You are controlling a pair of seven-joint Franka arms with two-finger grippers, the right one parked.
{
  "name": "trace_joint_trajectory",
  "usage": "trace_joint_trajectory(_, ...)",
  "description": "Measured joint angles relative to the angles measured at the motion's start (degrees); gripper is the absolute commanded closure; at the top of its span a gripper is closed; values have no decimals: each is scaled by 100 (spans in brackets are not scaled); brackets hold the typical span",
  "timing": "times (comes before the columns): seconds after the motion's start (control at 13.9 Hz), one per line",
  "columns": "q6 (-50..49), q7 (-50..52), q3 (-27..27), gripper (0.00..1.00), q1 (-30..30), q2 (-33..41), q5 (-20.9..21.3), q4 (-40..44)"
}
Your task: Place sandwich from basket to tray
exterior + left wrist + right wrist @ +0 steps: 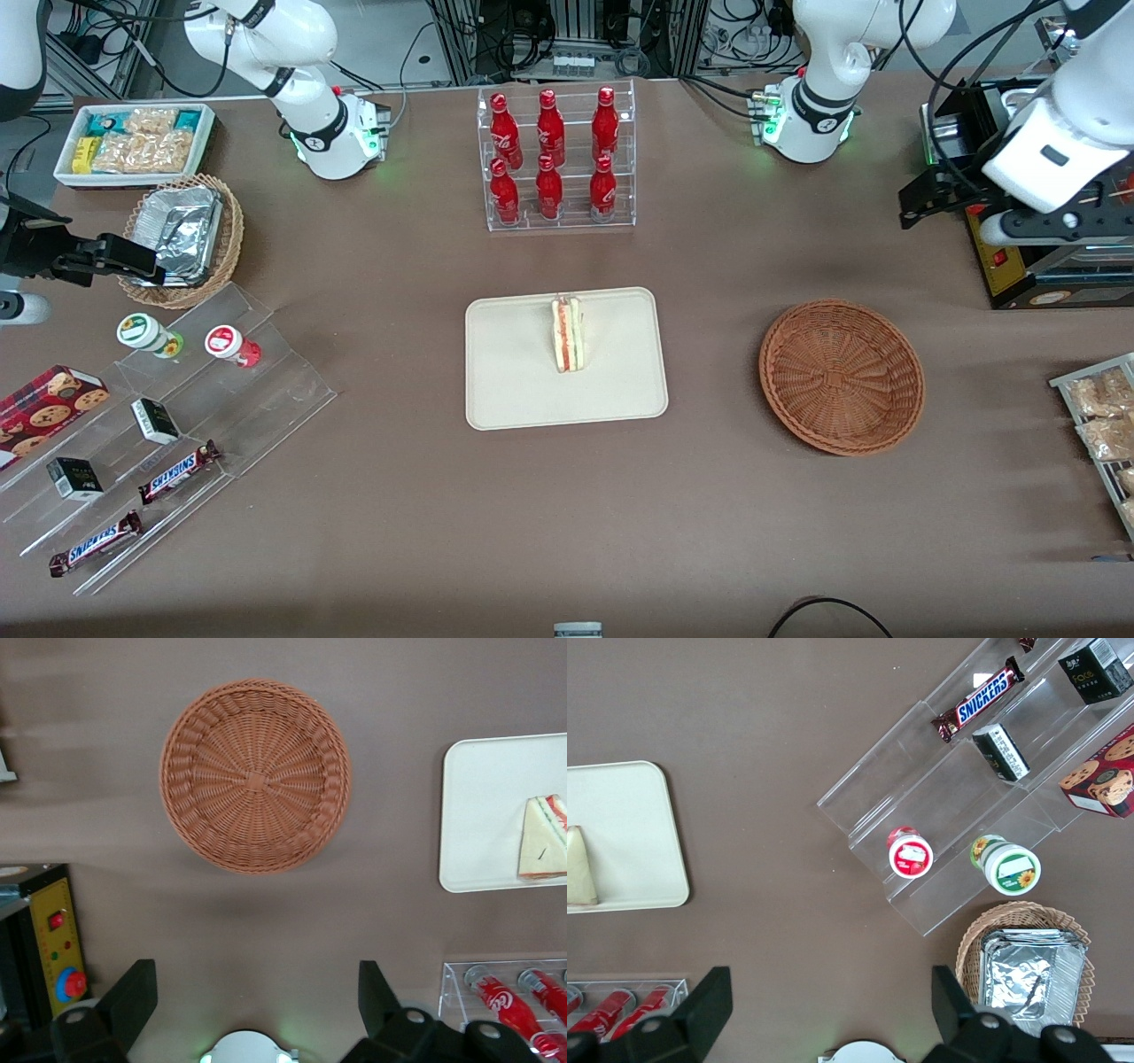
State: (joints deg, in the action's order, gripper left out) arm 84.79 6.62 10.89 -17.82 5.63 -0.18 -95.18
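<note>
snickers bars (177,472) nearest; sandwich (567,334) on tray (514,372); gripper (257,1001) fingers apart behind basket (842,376).

The left arm (1076,106) was glossy white, chunky rounded links with black cables trailing off it. Its gripper (257,1010) had black wedge fingers (133,997), spread wide. Green lights glowed on the base (808,124).

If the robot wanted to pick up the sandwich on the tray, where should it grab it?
Probably from straight above, squeezing the two flat bread faces. The sandwich stands on edge on the tray, its striped filling facing up, so the bread sides are free to pinch. The end effector is open, high above the table near the basket, which holds nothing.
</note>
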Motion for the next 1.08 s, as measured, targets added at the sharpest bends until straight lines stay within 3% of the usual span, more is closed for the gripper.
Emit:
trace_joint_trajectory(0.29, 86, -178, -41, 0, 296, -275, -6, 200)
trace_joint_trajectory(0.58, 58, -205, -764, 0, 953, -781, 0, 728)
trace_joint_trajectory(1.08, 29, -377, -866, 0, 1314, -409, 207, 385)
